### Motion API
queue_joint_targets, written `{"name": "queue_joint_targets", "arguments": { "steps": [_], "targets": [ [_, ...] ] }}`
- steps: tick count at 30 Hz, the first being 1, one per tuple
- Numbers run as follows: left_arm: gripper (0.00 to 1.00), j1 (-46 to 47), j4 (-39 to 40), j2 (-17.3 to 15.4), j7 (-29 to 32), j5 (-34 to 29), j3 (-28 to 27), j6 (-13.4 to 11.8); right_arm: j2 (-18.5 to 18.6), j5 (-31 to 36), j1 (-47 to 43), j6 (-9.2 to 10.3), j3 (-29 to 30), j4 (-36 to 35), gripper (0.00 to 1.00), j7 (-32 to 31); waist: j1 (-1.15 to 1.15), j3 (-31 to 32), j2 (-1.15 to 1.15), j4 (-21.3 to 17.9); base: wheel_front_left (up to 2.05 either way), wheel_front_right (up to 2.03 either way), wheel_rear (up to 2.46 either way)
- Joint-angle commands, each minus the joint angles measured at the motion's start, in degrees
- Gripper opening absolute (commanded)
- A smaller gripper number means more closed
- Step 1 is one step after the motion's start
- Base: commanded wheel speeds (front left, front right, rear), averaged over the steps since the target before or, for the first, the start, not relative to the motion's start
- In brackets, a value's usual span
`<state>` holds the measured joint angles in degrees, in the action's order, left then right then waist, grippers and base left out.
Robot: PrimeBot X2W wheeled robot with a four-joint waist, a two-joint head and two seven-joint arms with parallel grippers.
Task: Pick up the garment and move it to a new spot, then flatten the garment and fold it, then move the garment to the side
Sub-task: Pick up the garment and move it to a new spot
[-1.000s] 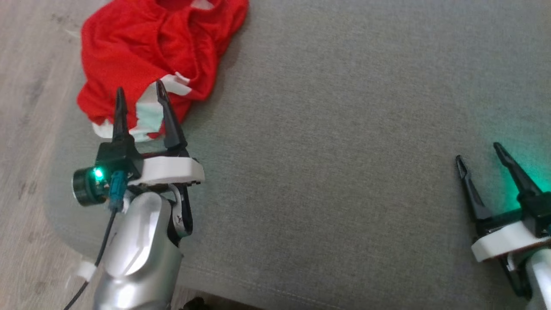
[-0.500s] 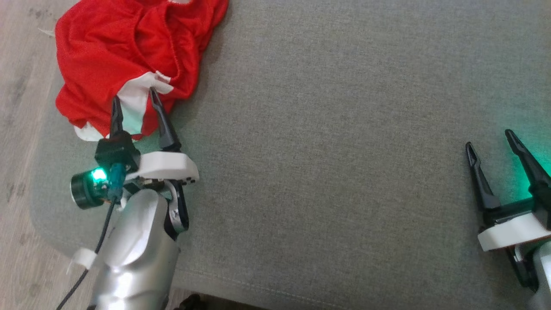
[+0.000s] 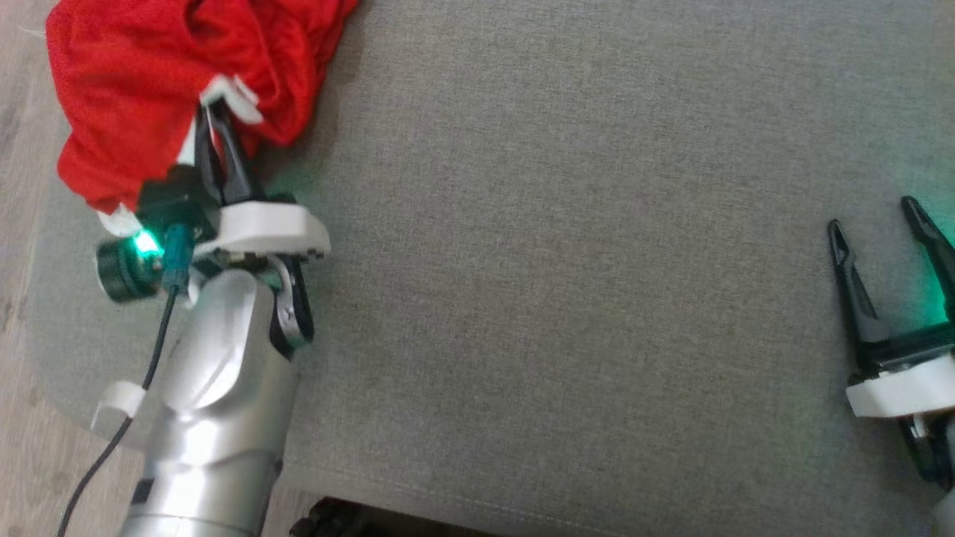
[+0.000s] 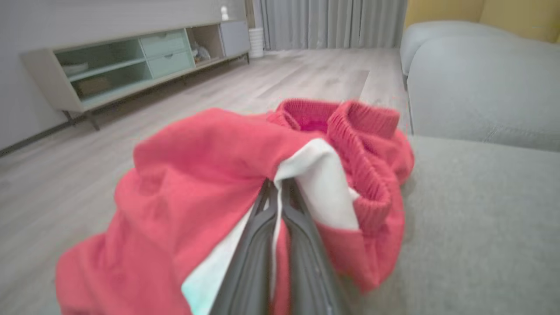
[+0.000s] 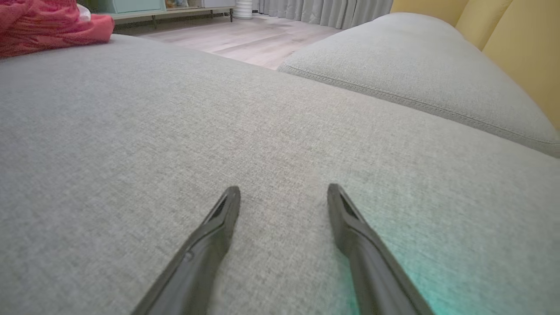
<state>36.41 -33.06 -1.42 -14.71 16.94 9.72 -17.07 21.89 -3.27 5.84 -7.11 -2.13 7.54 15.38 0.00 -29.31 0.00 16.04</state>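
You're seeing the left gripper [image 4: 275, 186] pinching shut on the garment [image 4: 197, 175], with its fingers closing on the white panel at the near edge of the red heap. The rest of the cloth is bunching just ahead of and to both sides of the fingertips, and the ribbed waistband is sitting beyond them. The garment is lying crumpled on the grey cushion [image 3: 559, 261], at the corner by the floor, and isn't lifting clear as far as I can tell. So you're only getting the first grasp: the pick-up is starting, while the move to a new spot, the flattening, the folding and the shift aside are all waiting. The right gripper [image 5: 283, 190] is hovering spread wide and empty over bare cushion, well apart from the garment, which is sitting far off to the upper left in its wrist view. Containers: past the left gripper, across the wooden floor [image 4: 306, 83], a low shelf unit [image 4: 166, 43] is standing by the wall. Its open compartments are holding some items, too blurred to name.
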Motion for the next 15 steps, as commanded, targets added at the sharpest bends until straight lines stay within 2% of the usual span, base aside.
{"name": "queue_joint_targets", "arguments": {
  "steps": [1, 6, 10, 15],
  "targets": [
    [0.00, 1.54, 4.00, -1.45, -0.29, -3.05, -1.90, -0.03, -0.34, -0.65, 1.26, -0.37, -1.27, 1.93, 1.00, -0.38, 0.00, 0.49, 0.00, -0.48, 0.00, 0.00, 0.00],
    [0.00, 1.93, 12.64, -2.17, -0.29, -11.40, -0.99, 0.56, -3.73, -1.63, 2.44, -0.37, -2.57, 4.42, 1.00, -0.38, 0.00, 4.44, 0.00, -3.00, 0.00, 0.00, 0.00],
    [0.00, 3.27, 16.72, -3.68, -0.29, -14.48, 0.17, 1.76, -6.28, -1.61, 3.33, -0.37, -3.99, 5.46, 1.00, -0.38, 0.00, 7.83, 0.00, -5.75, 0.00, 0.00, 0.00],
    [0.00, 7.73, 20.45, -7.02, -0.29, -17.93, 3.26, 5.15, -10.63, -1.44, 3.92, -0.37, -6.18, 6.79, 1.00, -0.38, 0.00, 13.93, 0.00, -12.54, 0.00, 0.00, 0.00]
  ]
}}
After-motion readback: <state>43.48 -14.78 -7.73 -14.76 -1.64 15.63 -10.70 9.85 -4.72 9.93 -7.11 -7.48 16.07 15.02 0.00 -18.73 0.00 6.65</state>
